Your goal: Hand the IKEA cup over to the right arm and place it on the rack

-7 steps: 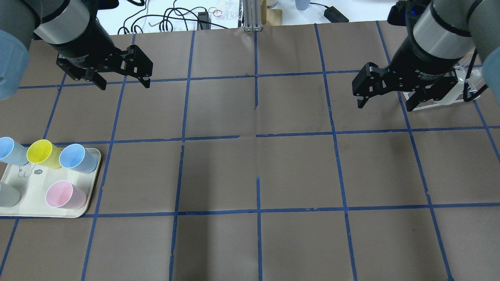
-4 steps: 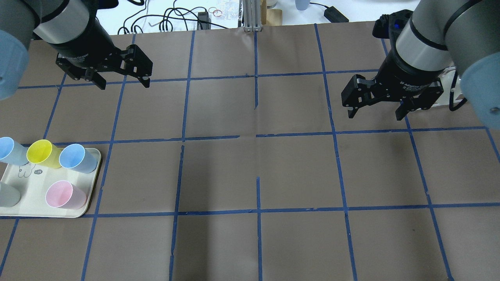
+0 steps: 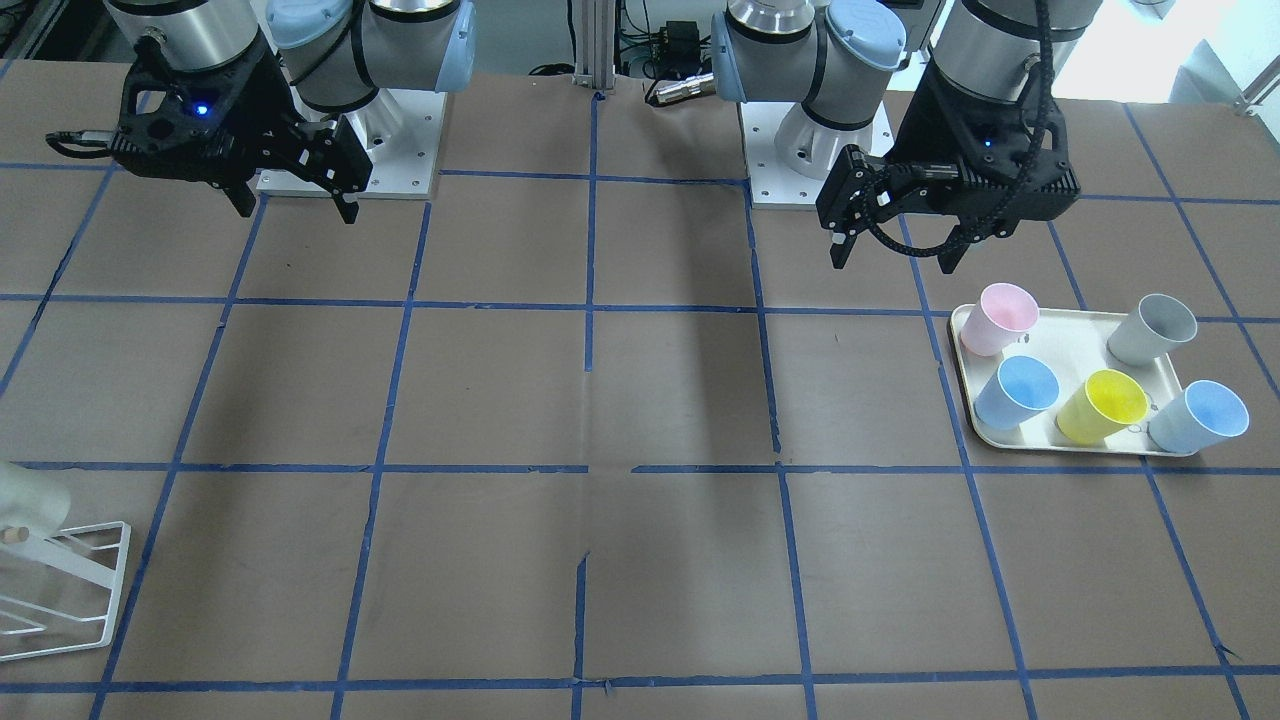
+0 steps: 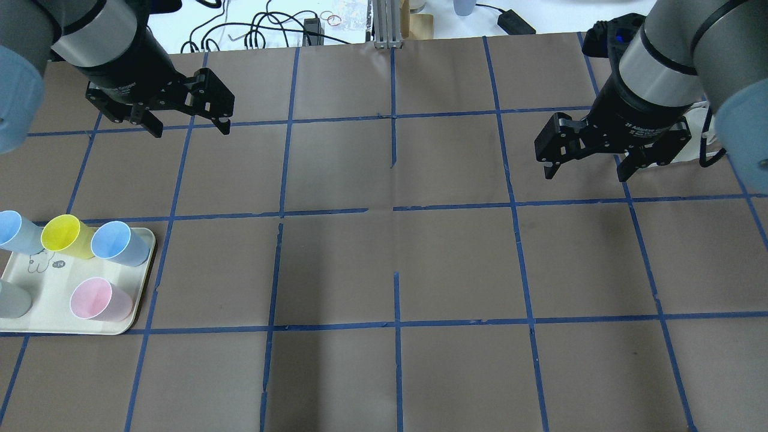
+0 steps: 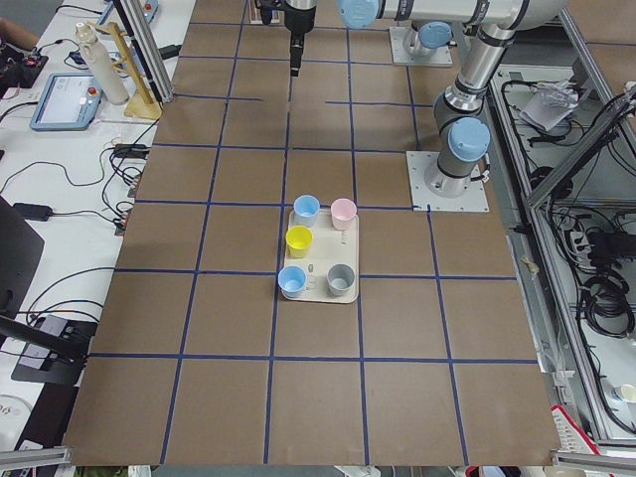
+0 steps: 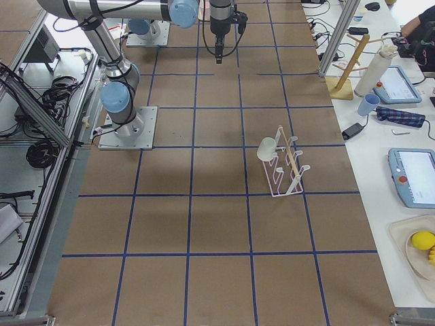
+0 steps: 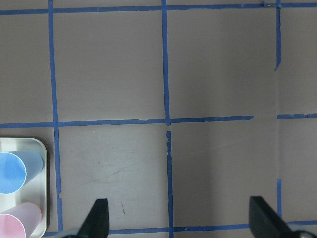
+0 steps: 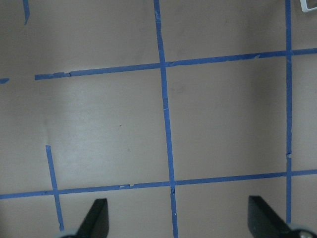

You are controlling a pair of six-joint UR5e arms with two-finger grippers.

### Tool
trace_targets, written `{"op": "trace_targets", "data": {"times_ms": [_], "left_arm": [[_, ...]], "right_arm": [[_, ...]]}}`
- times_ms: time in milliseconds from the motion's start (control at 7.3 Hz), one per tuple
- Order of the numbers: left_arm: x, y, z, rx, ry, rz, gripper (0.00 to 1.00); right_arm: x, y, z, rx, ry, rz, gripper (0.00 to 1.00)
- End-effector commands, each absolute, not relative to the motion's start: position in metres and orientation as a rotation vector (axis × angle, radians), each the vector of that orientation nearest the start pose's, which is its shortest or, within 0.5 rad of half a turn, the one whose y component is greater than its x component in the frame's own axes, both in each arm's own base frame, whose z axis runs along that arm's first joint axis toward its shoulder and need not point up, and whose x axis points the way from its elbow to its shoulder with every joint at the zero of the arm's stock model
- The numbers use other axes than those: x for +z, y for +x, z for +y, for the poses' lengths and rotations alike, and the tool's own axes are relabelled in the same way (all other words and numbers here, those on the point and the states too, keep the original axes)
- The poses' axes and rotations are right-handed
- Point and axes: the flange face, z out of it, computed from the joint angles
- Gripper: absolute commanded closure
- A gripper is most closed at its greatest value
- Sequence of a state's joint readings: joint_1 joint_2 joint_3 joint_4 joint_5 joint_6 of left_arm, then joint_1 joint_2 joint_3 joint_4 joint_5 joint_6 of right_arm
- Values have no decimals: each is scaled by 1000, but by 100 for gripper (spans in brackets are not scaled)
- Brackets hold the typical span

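Observation:
The pale cream IKEA cup (image 6: 267,149) hangs on the white wire rack (image 6: 287,166). In the front-facing view the cup (image 3: 25,500) and the rack (image 3: 70,590) show at the left edge. In the overhead view only a sliver of the rack (image 4: 701,129) shows behind the right arm. My right gripper (image 4: 585,176) is open and empty above the table, just left of the rack; it also shows in the front-facing view (image 3: 297,212). My left gripper (image 4: 192,131) is open and empty at the far left, beyond the tray; it also shows in the front-facing view (image 3: 893,262).
A cream tray (image 4: 42,288) at the near left holds a yellow cup (image 4: 60,234), two blue cups (image 4: 113,241), a pink cup (image 4: 92,298) and a grey cup (image 4: 11,300). Blue tape lines grid the brown table. Cables lie beyond the far edge.
My right gripper first swung left and nearer, then came back a little to the right, still open. The left arm and the cups on the tray have not moved.

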State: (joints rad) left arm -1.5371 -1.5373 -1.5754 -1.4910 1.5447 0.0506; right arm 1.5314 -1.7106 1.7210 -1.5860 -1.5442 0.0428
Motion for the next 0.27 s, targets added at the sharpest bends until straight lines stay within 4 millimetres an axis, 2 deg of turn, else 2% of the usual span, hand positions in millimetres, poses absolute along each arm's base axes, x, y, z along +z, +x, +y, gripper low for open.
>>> {"op": "trace_targets", "data": {"times_ms": [0,137], "left_arm": [[510,-119,-492,-171,29,3158,0],[510,-119,-492,-171,29,3158,0]], "right_arm": [[481,119,-438,-9,133,3108,0],[481,119,-437,-12,133,3103,0]]}}
